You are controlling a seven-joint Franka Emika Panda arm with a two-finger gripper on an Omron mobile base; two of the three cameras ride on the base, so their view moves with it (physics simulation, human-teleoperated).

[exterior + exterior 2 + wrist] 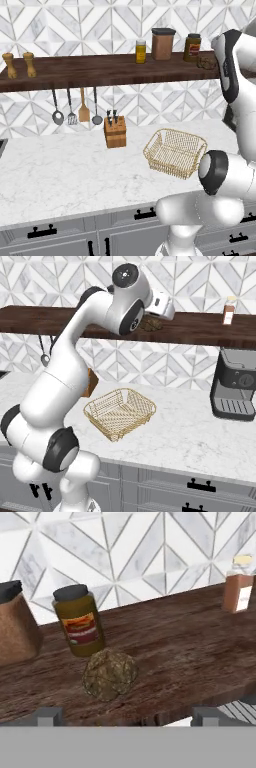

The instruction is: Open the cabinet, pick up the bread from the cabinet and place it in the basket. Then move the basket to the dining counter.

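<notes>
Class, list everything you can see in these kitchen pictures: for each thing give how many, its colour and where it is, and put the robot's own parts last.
bread: one, dark brown, on the wooden shelf
shelf: one, dark wood, on the tiled wall
jars: four, yellow, brown, mustard and orange-brown, on the shelf
grinders: two, tan, at the shelf's left end
utensils: four, hanging under the shelf
knife block: one, orange-brown, on the worktop
basket: one, pale gold wire, on the worktop
coffee machine: one, dark grey, at the worktop's right
drawers: grey, black handles, below the worktop
hand: one, open, facing the bread
</notes>
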